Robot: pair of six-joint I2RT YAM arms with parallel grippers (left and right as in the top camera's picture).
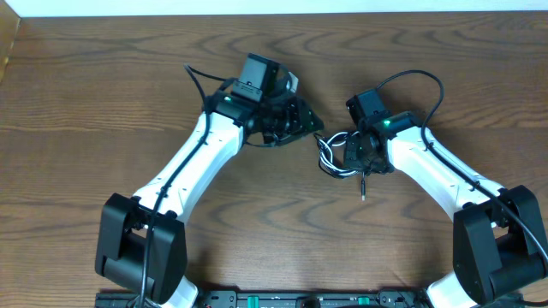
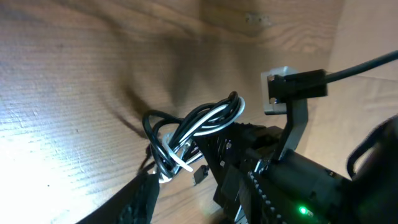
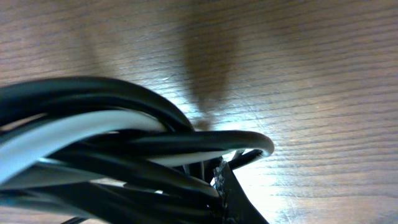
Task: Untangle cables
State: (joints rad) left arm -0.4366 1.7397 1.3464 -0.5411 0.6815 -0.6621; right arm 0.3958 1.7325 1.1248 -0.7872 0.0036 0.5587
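The cables (image 1: 332,156), black and white cords wound into one knotted bundle, are held just above the wooden table between both arms. My right gripper (image 1: 349,156) is shut on the bundle's right side. In the right wrist view the cables (image 3: 124,143) fill the lower left, pressed against one finger (image 3: 235,196). A loose black plug end (image 1: 363,192) trails toward the front. My left gripper (image 1: 315,127) sits just left of the bundle, open and holding nothing. In the left wrist view the cables (image 2: 199,124) loop ahead of one dark finger (image 2: 134,199), with a small plug (image 2: 200,174) beside it.
The right arm's black wrist and camera mount (image 2: 292,168) crowd the right side of the left wrist view, close behind the bundle. Bare wooden tabletop (image 1: 128,85) stretches left and back. Both arm bases (image 1: 141,248) stand at the front edge.
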